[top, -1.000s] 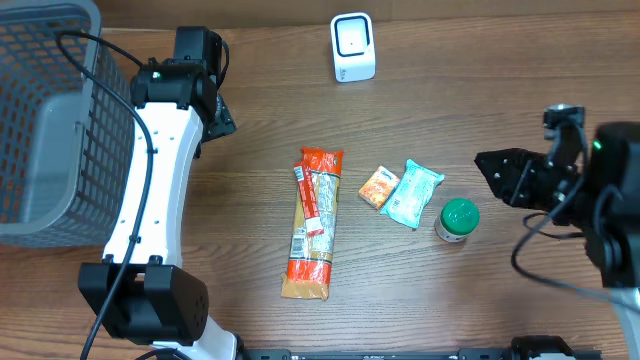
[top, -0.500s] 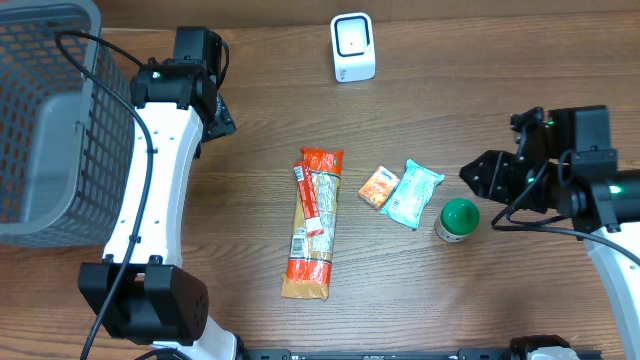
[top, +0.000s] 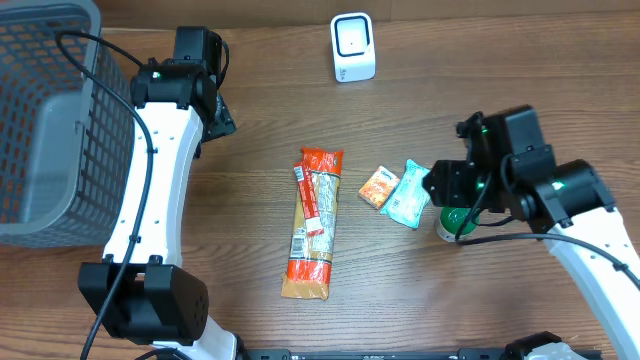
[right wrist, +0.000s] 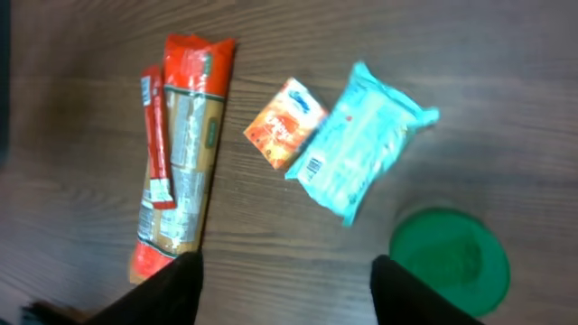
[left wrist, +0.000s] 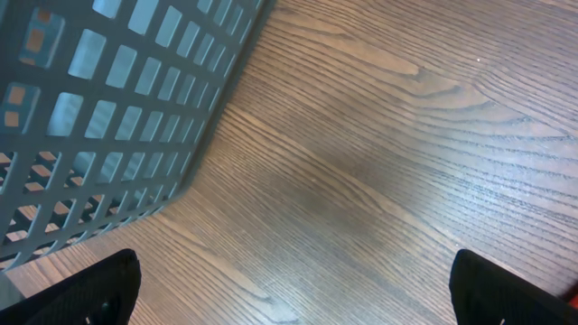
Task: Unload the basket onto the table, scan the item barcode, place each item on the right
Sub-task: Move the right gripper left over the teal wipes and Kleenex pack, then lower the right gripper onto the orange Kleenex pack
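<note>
Green jar (right wrist: 449, 260) sits near the right pincer (right wrist: 287, 275), jaws apart, empty; left pincer (left wrist: 289, 293) wide beside basket (left wrist: 90, 117).

Scanner (top: 353, 47): small white upright unit with a dark window; stands at the table's far edge, well apart from the goods.
Pasta packet (top: 312, 225): long, clear middle with orange ends; lies flat, lengthwise, near the table's middle.
Red stick (right wrist: 155, 135): thin sachet; lies along the pasta packet's left edge, overlapping it.
Orange sachet (right wrist: 285, 124): small, squarish, tilted; lies just right of the pasta packet's far end.
Teal packet (right wrist: 361, 153): soft pillow pack, slanted; just beside the orange sachet; barcode label (right wrist: 313, 168) faces up at one corner.
Green-lidded jar (right wrist: 449, 262): upright, round lid upward; near the teal packet's near-right end.
</note>
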